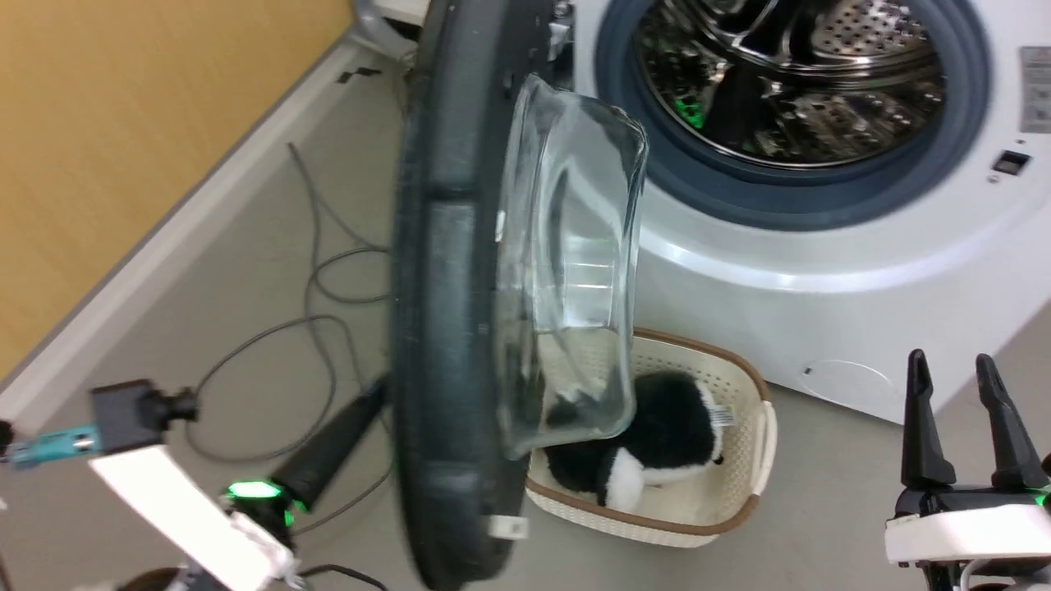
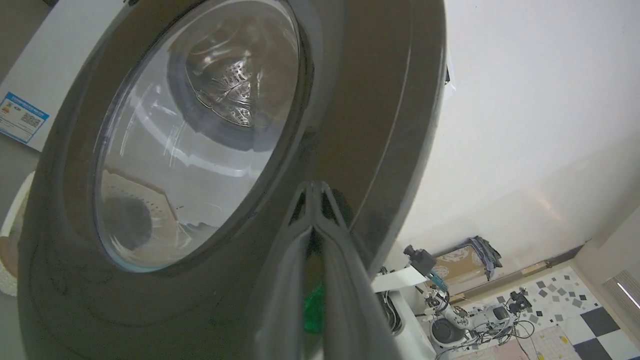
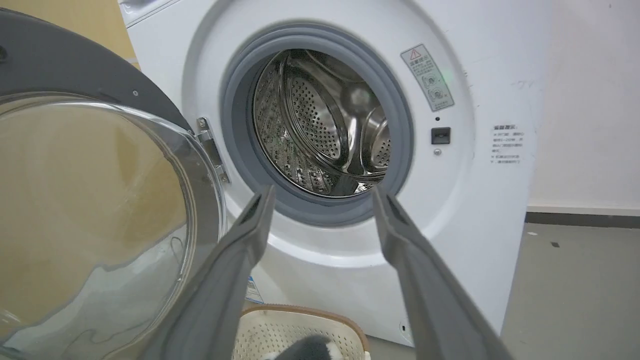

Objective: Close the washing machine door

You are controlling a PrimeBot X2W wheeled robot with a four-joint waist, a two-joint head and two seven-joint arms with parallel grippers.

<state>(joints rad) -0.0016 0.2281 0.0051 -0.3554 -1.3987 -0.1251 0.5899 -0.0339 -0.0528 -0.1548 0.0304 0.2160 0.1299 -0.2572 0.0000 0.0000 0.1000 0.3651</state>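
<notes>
Closest, at the left, the left gripper (image 2: pixel 314 186) has its two fingers clenched together on nothing, the tips touching the black outer face of the door (image 1: pixel 443 287). The door stands about half open, its edge toward the head camera, with the basket (image 1: pixel 743 513) near its lower part. Further right, the washing machine (image 1: pixel 821 271) shows its open drum, and the right gripper (image 1: pixel 952 361) is released and empty. I think a slow, steady push near the free rim, far from the hinge, is best
</notes>
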